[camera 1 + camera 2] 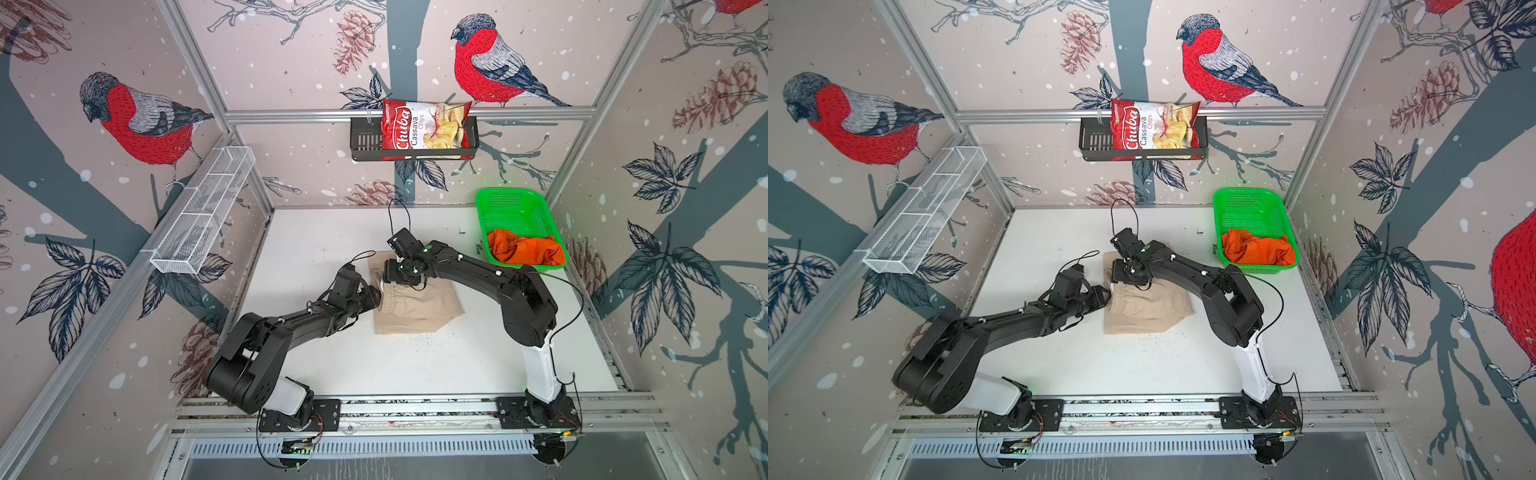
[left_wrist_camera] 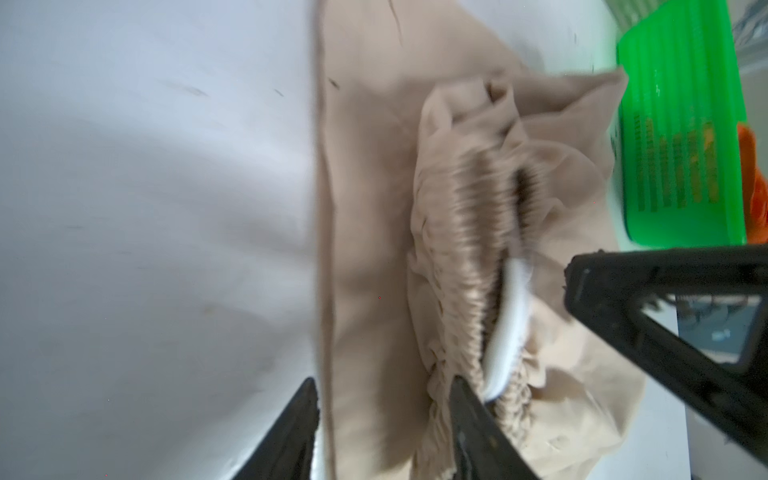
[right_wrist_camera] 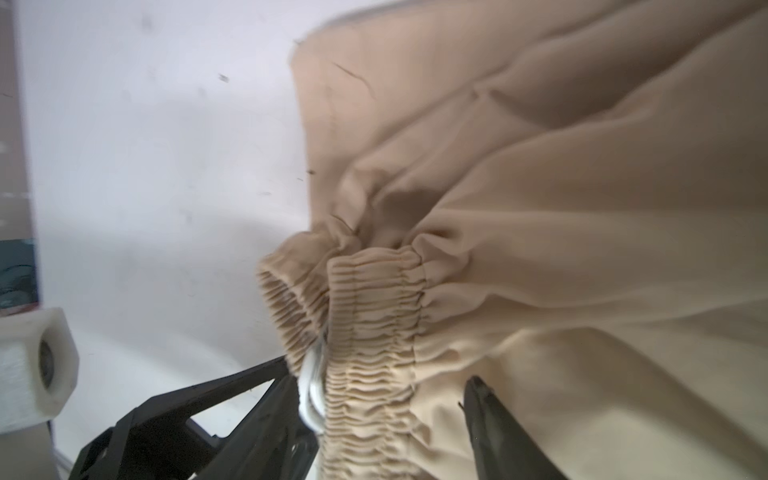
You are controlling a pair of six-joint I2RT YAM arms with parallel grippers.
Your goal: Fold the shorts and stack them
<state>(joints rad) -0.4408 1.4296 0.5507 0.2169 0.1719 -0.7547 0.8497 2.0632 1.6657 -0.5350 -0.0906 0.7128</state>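
Observation:
The beige shorts (image 1: 415, 309) (image 1: 1146, 309) lie folded on the white table, gathered waistband and white drawstring toward the left. My left gripper (image 1: 376, 297) (image 1: 1106, 297) meets that waistband from the left. In the left wrist view the left gripper (image 2: 384, 395) is open, its fingers apart with a flat cloth edge between them. My right gripper (image 1: 401, 282) (image 1: 1133, 282) comes down on the waistband's far end. In the right wrist view the right gripper (image 3: 380, 382) is open, straddling the waistband (image 3: 374, 332) loosely. The orange shorts (image 1: 525, 251) (image 1: 1256, 251) lie crumpled in the green basket (image 1: 515, 203) (image 1: 1246, 199).
The green basket stands at the table's back right corner, close to the right arm's elbow. A black wall rack (image 1: 365, 141) holds a chips bag (image 1: 424, 131) on the back wall. A white wire rack (image 1: 203, 212) hangs on the left wall. Small dark specks dot the table (image 1: 415, 357).

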